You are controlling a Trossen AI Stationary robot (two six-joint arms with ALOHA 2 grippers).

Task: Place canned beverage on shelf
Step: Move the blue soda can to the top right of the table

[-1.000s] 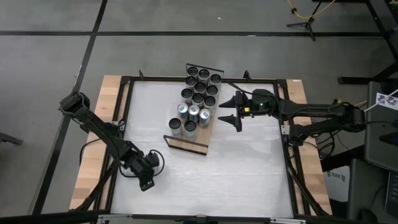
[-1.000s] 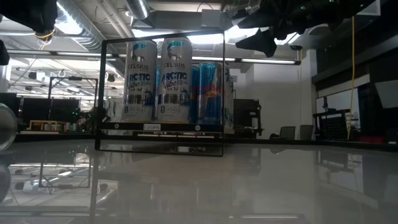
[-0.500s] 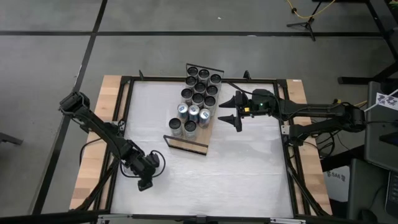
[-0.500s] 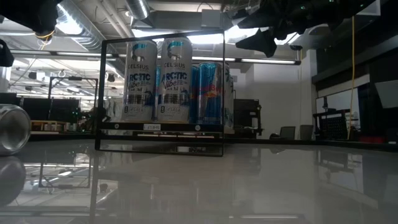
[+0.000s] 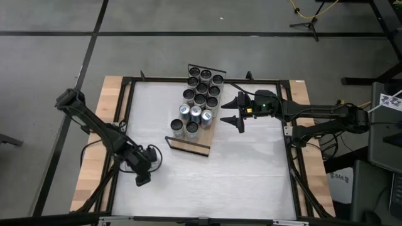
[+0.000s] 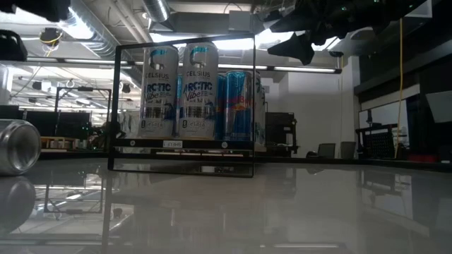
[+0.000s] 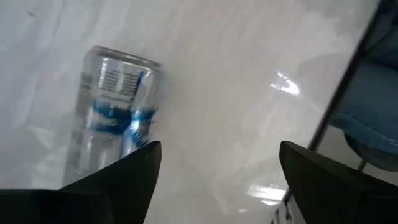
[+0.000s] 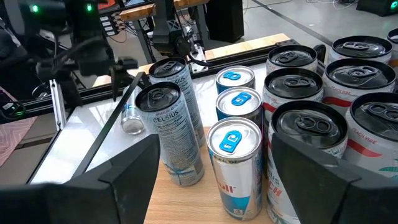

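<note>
shelf: long light-wood board point(image 5: 188, 145) with thin black wire rails at both short ends, set diagonally on the white tabletop point(image 5: 251, 169); landmark for all places below.
cans on shelf: upright, packed in rows – two white-and-blue Celsius cans point(image 8: 171, 134) at one end, slim blue cans with blue tabs point(image 8: 234, 165) next, wider dark-topped cans point(image 8: 305, 146) past those. Bare wood only at the end nearer the left arm.
loose can: silver-and-blue aluminium beverage can point(image 7: 115, 134) lying on its side on the tabletop, off the shelf, well apart from its near end; in the low view at the far left edge point(image 6: 18, 147).
left gripper: point(image 7: 214, 171) low over the tabletop beyond the shelf's near end, just beside the loose can. Fingers spread wide, nothing between them – can lies clear of both fingers.
right gripper: point(image 5: 232, 110) hanging just beside the shelf's long side, near its middle, pointed at the cans. Fingers apart, holding nothing.
</note>
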